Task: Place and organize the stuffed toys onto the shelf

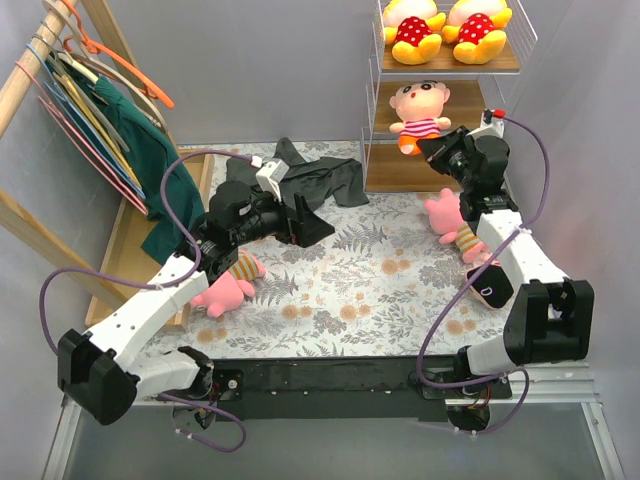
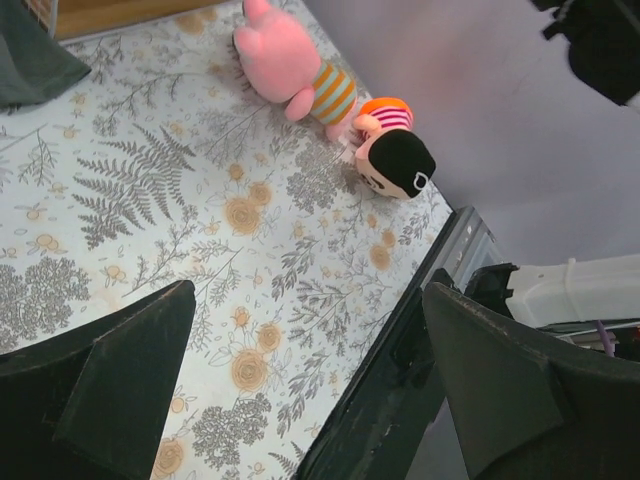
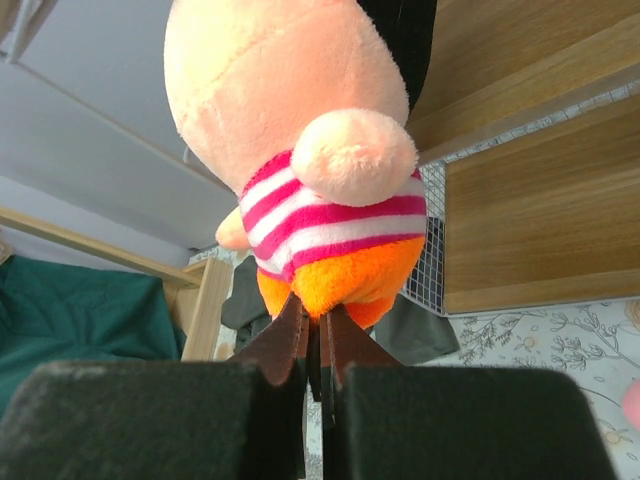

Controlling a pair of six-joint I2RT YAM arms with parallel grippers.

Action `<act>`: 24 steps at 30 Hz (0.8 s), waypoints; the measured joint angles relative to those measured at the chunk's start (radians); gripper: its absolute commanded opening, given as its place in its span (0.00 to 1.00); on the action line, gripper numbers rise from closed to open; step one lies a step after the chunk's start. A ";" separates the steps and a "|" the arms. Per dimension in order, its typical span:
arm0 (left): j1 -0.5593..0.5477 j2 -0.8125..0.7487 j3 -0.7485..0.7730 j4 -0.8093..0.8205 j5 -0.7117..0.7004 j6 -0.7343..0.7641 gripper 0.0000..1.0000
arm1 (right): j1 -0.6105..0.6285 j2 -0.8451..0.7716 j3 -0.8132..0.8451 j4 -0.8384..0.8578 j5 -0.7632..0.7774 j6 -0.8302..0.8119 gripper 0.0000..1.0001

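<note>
The shelf (image 1: 480,98) stands at the back right. Two yellow dolls (image 1: 445,28) in red dotted dresses sit on its top board. My right gripper (image 1: 440,152) is shut on the orange bottom of a black-haired doll (image 1: 420,112) and holds it upright at the front of the middle board. The right wrist view shows this gripper (image 3: 318,320), doll (image 3: 320,180) and shelf (image 3: 540,220). A pink doll (image 1: 438,213) and a second black-haired doll (image 2: 395,160) lie by the right arm. Another pink doll (image 1: 222,292) lies under the left arm. My left gripper (image 1: 312,225) is open and empty above the mat.
A dark grey garment (image 1: 320,180) lies on the floral mat (image 1: 370,290) left of the shelf. A slanted wooden clothes rail (image 1: 25,70) with hangers and a green garment (image 1: 150,130) stands on the left. The table's black front edge (image 2: 380,400) shows in the left wrist view.
</note>
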 measured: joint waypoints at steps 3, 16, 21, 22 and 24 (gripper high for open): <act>0.000 -0.045 -0.011 0.032 0.004 0.000 0.98 | 0.000 0.067 0.045 0.014 0.000 0.016 0.01; 0.000 -0.058 -0.024 0.070 0.004 0.000 0.98 | 0.000 0.278 0.233 0.095 -0.045 0.117 0.06; 0.000 -0.058 -0.026 0.070 0.004 0.000 0.98 | 0.000 0.346 0.291 0.119 -0.064 0.138 0.01; 0.000 -0.058 -0.026 0.070 0.004 -0.001 0.98 | 0.000 0.358 0.298 0.122 -0.069 0.139 0.01; 0.000 -0.058 -0.026 0.070 0.004 0.000 0.98 | 0.000 0.375 0.302 0.129 -0.080 0.144 0.01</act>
